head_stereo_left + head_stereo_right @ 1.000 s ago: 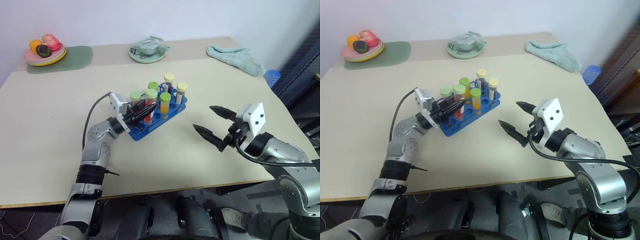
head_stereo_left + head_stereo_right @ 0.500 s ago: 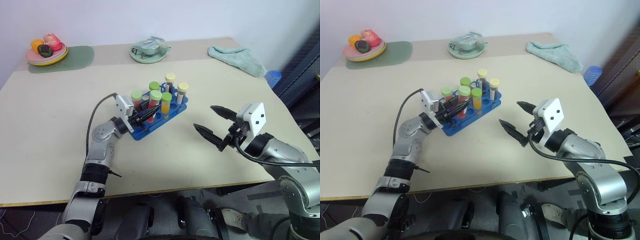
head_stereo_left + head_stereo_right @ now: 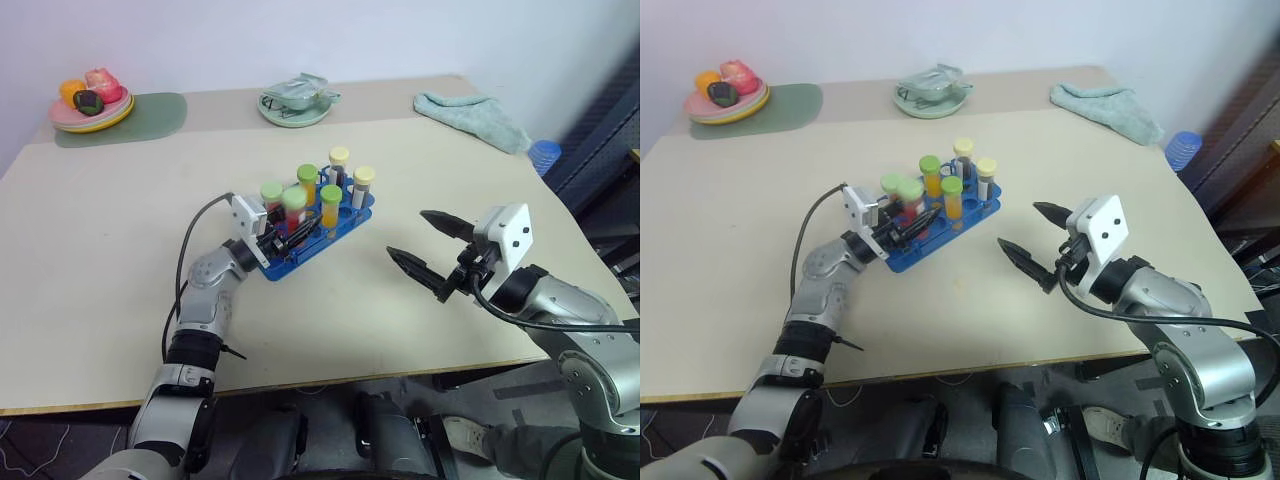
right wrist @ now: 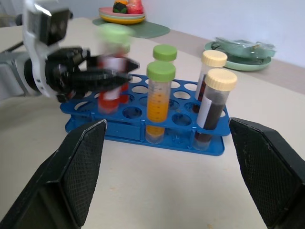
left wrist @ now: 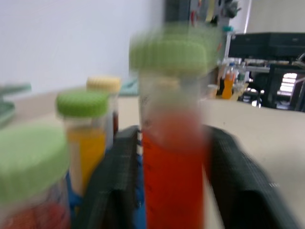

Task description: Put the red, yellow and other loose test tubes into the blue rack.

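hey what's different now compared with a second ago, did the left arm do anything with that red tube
The left gripper lowered the red tube deeper into the blue rack, and its jaws now stand apart on either side of the tube, apparently letting go. The right gripper stayed open where it was; the other tubes, the towel and the dishes did not move.

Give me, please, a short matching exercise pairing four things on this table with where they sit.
Things:
1. blue rack
2. teal cloth
3. fruit plate
4. right gripper

Places:
A. far left corner
B. middle of the table, at the left gripper
C. far right corner
D. open above the table, right of the rack

Pairs: 1-B, 2-C, 3-A, 4-D
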